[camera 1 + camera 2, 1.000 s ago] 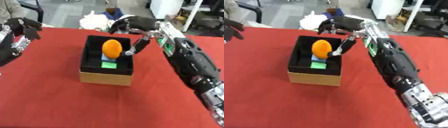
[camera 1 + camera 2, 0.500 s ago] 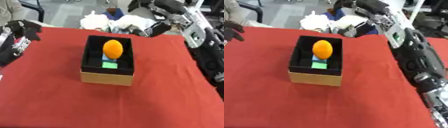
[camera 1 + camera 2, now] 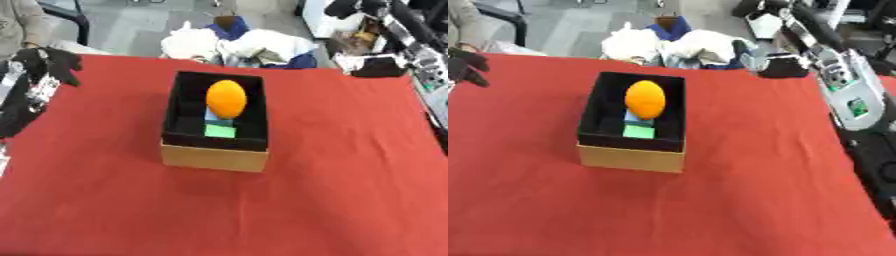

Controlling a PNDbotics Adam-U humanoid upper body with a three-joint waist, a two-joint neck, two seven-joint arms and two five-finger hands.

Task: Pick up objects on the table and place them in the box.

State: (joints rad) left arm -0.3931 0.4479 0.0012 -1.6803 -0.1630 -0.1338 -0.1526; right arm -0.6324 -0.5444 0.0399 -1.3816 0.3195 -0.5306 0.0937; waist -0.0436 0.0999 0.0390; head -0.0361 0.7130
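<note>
While the red table (image 3: 332, 200) carries the black-lined cardboard box (image 3: 214, 156) at its centre, the left hand (image 3: 51, 64) rests at the far left with fingers relaxed, the right hand's (image 3: 343, 7) fingers cannot be told, and the orange ball (image 3: 226, 98) lies inside the box over a green block (image 3: 220, 131).

- One cardboard box (image 3: 214, 156), black-lined, standing mid-table (image 3: 332, 200) on the red cloth.
- One orange oval object (image 3: 226, 98) inside the box.
- One green block (image 3: 220, 131) inside the box, just below the orange object.
- One blue item (image 3: 213, 116), partly hidden between the two.
</note>
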